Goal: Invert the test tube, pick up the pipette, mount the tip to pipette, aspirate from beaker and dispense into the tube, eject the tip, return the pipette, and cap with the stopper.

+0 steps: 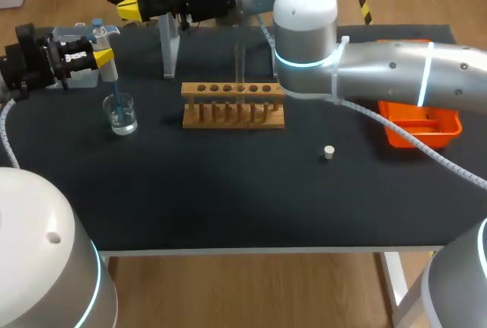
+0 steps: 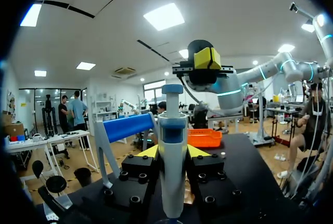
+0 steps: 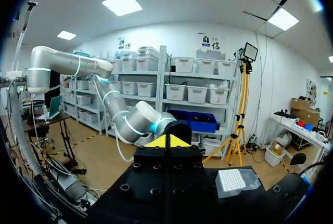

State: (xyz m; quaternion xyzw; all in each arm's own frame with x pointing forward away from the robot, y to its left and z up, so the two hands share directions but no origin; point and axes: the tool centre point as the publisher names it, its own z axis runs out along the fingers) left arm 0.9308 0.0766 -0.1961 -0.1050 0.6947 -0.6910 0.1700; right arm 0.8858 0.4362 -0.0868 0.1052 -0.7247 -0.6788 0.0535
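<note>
My left gripper [image 1: 103, 58] at the table's left is shut on the white and blue pipette [image 1: 105, 39], held upright. Its blue tip [image 1: 114, 88] dips into the small glass beaker [image 1: 121, 115] of clear liquid. In the left wrist view the pipette [image 2: 173, 130] stands between my left gripper's [image 2: 173, 152] yellow fingertips. My right gripper [image 1: 131, 7] hangs high over the table's back left, shut on nothing; its tips [image 3: 166, 142] meet. A wooden tube rack [image 1: 233, 105] stands mid-table. The white stopper [image 1: 329, 152] lies to its front right.
An orange tray [image 1: 422, 126] sits at the right, partly under my right arm [image 1: 396, 69]. A white and blue pipette stand [image 1: 170, 46] rises behind the rack. The tip box [image 3: 237, 180] lies at the back left, close to my left gripper.
</note>
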